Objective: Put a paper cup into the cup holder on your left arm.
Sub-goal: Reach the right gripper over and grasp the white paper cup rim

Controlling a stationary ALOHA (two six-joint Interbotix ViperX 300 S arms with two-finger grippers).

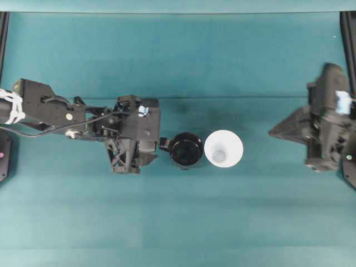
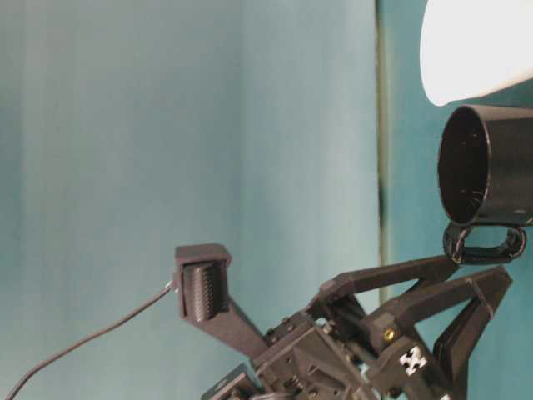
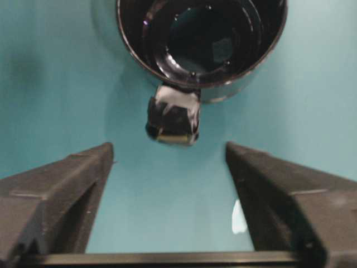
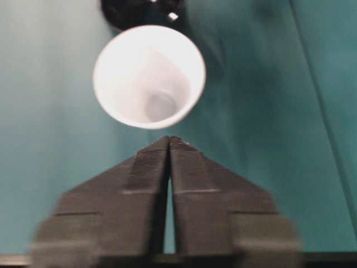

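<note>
L arm reaches in from left edge, low over the teal table (image 1: 178, 222). L gripper (image 3: 170, 162) spread wide, nothing held; fingers either side of holder's knob, not touching. Holder (image 1: 186, 149) upright on cloth just past the tips. Cup (image 1: 223, 148) upright beside holder on far side from L arm, rims nearly touching; not inside it. R arm pulled back at right edge, well apart from cup. R gripper (image 4: 169, 139) tips together, empty, pointing at cup. Nothing betw. cup and R tips.
</note>
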